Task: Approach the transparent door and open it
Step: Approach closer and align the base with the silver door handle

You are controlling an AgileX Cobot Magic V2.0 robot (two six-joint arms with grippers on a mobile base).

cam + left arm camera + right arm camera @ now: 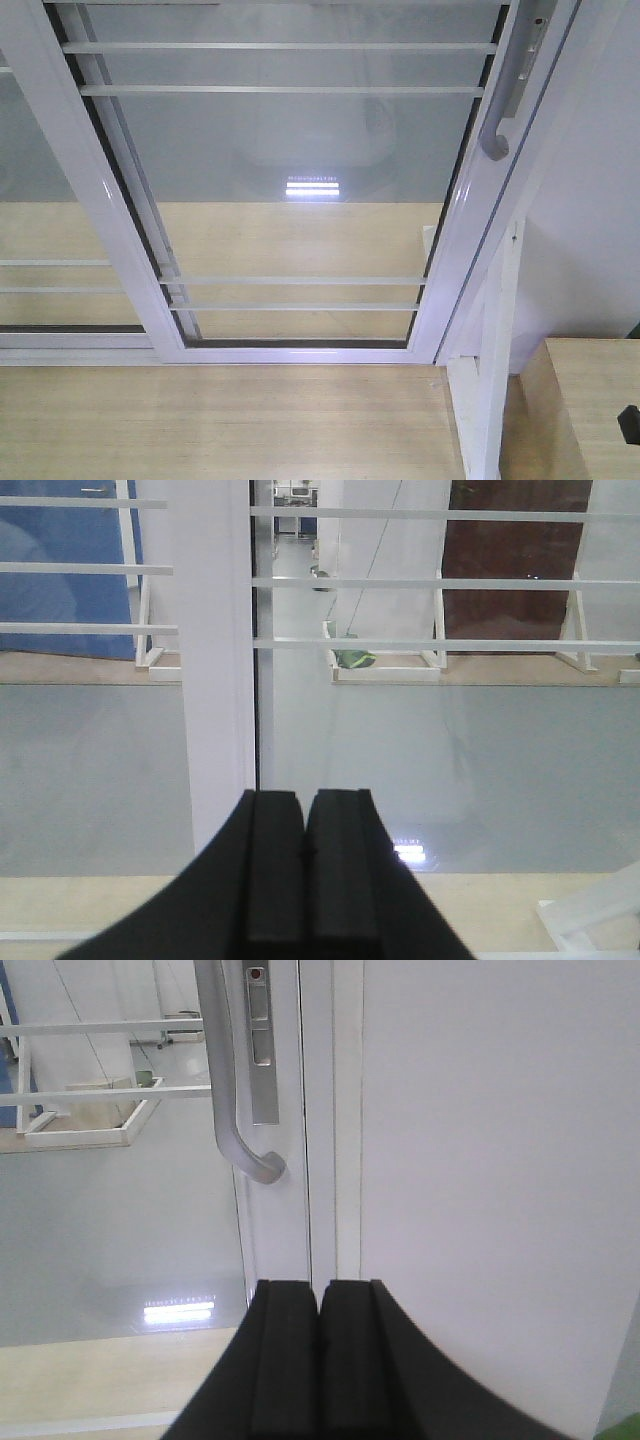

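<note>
Right claw (320, 1305) pinched closed, empty, facing the white frame just below the handle (232, 1100). Left claw (305, 820) closed too, empty, near the glass. Glass door (300, 180) straight ahead, handle at its right edge.

The transparent door (280, 170) has clear glass, a glossy white frame (98, 190) and matt grey metal handle (214, 1060).

The transparent door (290, 180) has clear glass in a glossy white frame, crossed by thin white horizontal bars. Its curved handle (220, 1060) is matte grey, and the grey lock plate (263, 1070) carries a small red dot. The floor (220, 420) is pale wood grain. The left hand (304, 810) and the right hand (318, 1300) are black.
</note>
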